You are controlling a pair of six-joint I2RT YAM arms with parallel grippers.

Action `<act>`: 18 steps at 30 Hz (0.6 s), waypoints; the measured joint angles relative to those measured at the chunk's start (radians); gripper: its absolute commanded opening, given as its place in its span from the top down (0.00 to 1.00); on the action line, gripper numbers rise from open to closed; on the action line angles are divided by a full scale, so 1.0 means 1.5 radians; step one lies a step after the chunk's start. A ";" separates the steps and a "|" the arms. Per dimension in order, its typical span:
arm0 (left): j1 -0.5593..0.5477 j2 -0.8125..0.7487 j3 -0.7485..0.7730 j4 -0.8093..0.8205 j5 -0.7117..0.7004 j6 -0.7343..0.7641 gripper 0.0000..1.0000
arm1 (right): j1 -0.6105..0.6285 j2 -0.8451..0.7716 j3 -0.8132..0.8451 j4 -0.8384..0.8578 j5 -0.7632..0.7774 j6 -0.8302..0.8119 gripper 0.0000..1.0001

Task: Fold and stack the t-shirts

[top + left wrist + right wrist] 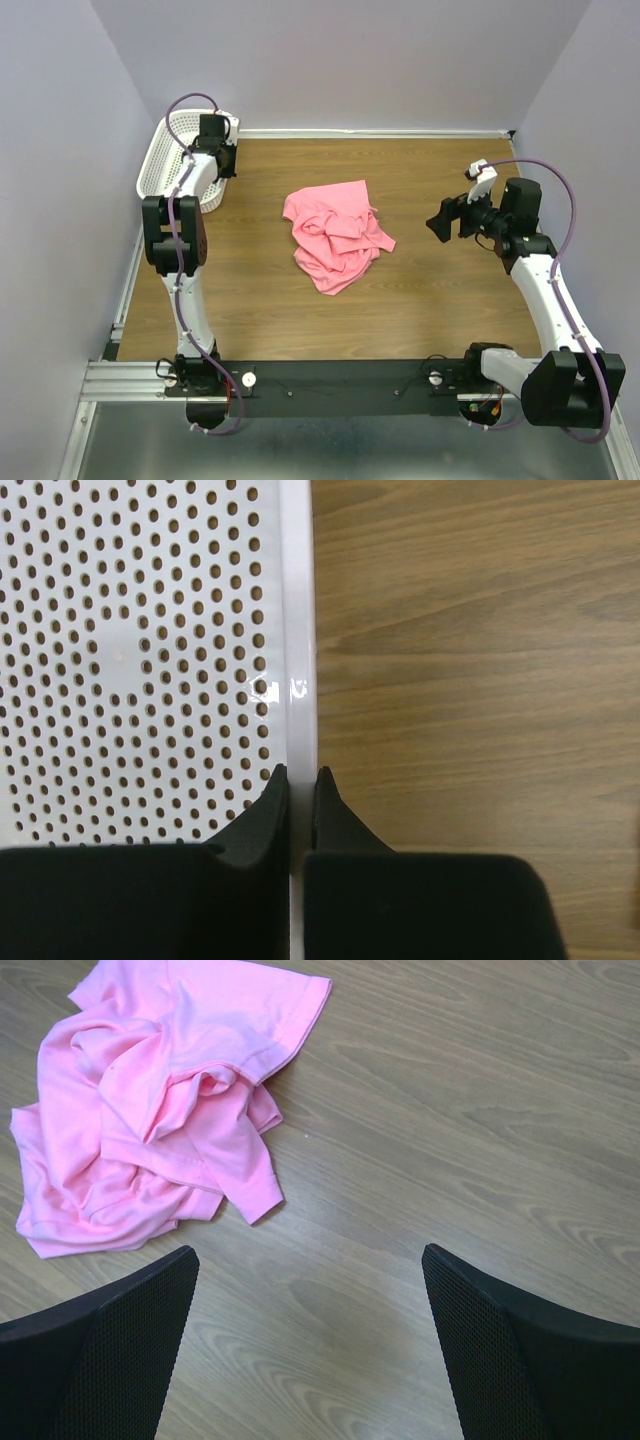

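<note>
One crumpled salmon-pink t-shirt lies in a heap at the middle of the wooden table; it also shows at the upper left of the right wrist view. My left gripper is at the far left, its jaws closed on the right rim of the white mesh basket, with the rim between the fingertips. My right gripper hovers open and empty right of the shirt, pointing toward it, over bare wood.
The white perforated basket stands at the far left corner against the wall. Purple-grey walls close the table on three sides. A black rail with both arm bases runs along the near edge.
</note>
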State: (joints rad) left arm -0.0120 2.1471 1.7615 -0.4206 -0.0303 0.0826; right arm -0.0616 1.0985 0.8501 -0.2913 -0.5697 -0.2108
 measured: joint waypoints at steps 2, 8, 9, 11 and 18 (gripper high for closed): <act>0.009 0.003 0.008 -0.009 -0.007 0.000 0.86 | 0.000 0.000 0.000 0.000 0.000 0.000 0.00; 0.021 -0.014 -0.010 -0.003 -0.035 -0.014 0.21 | 0.000 0.005 0.000 0.000 -0.013 -0.005 0.00; 0.021 -0.031 -0.026 0.003 -0.035 -0.020 0.14 | 0.000 0.006 0.000 0.000 -0.026 -0.013 0.00; 0.019 -0.085 -0.078 0.021 -0.034 -0.031 0.13 | 0.000 0.008 -0.001 -0.001 -0.076 -0.034 0.00; 0.012 -0.501 -0.341 0.199 0.048 -0.120 0.02 | 0.055 0.084 -0.006 -0.004 -0.172 -0.102 0.08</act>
State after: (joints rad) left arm 0.0059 1.3960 1.2495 -0.1219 0.0414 -0.0978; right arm 0.0204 1.2251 0.8413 -0.2977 -0.8284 -0.3637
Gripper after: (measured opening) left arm 0.983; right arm 0.981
